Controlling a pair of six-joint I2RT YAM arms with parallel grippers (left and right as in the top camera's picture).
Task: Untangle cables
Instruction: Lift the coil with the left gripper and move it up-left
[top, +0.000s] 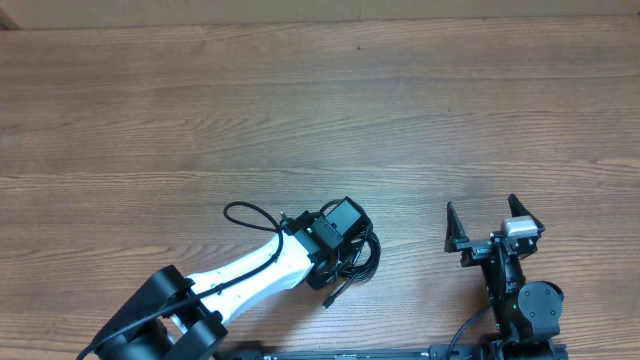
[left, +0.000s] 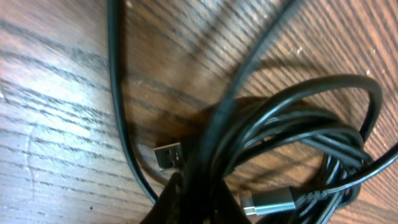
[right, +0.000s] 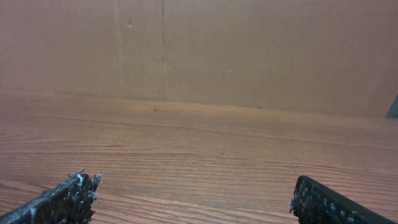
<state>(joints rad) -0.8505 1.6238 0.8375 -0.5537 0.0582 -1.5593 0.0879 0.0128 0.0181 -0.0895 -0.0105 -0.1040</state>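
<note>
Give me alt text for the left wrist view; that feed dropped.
Close-up of the cables, a tangled black bundle on the wooden table, with the left gripper shut on strands at the bottom edge. Two metal plug ends show, one beside the gripper, one lower right.

The left arm (top: 250, 268), cased in white, reaches from the lower left corner of the worktop (top: 300, 100) toward its middle. The left gripper (top: 352, 252) points down, clamped tight on the cables (top: 365, 262). The right arm (top: 522, 295) sits folded at the lower edge, its right gripper (top: 482, 212) facing the far edge, jaws spread wide.
</note>
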